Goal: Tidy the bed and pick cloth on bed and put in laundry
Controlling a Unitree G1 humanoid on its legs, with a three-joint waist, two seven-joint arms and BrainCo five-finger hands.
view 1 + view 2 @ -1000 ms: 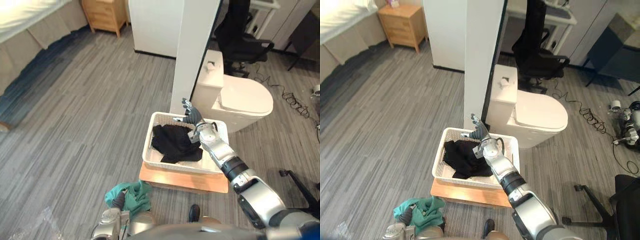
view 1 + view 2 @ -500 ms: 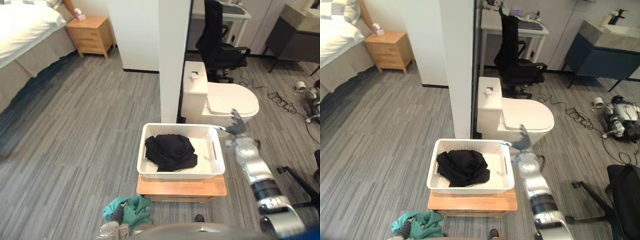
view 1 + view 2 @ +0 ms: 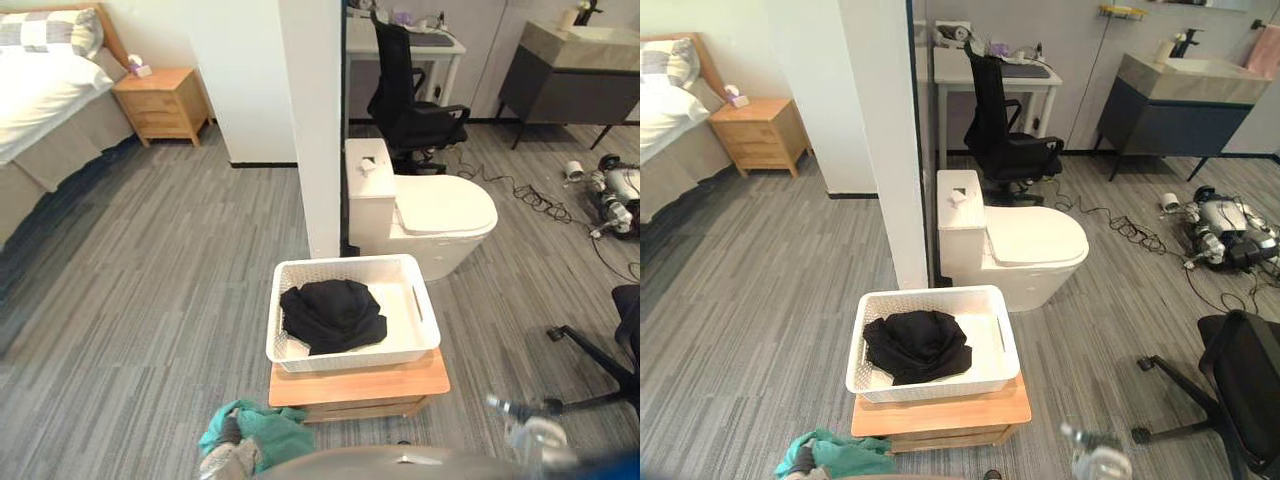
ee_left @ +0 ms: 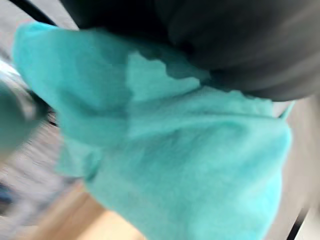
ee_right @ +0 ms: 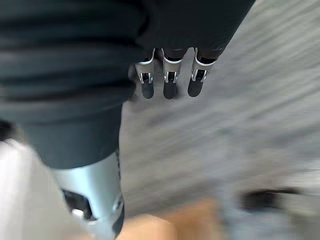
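A white laundry basket stands on a low wooden stand in front of me. A black cloth lies bunched in its left half. My left hand is low at the near left, its fingers curled into a teal cloth. The left wrist view shows that teal cloth from very close. My right hand hangs low at the near right, away from the basket, blurred. In the right wrist view its fingers are straight over the grey floor and hold nothing.
A white toilet stands just behind the basket, beside a white pillar. A black office chair and a desk are further back. The bed and a wooden nightstand are at the far left. A chair base lies at right.
My right hand has left the basket, swinging right and then down to the near right. The black cloth stays in the basket. The camera has shifted, showing more of the room.
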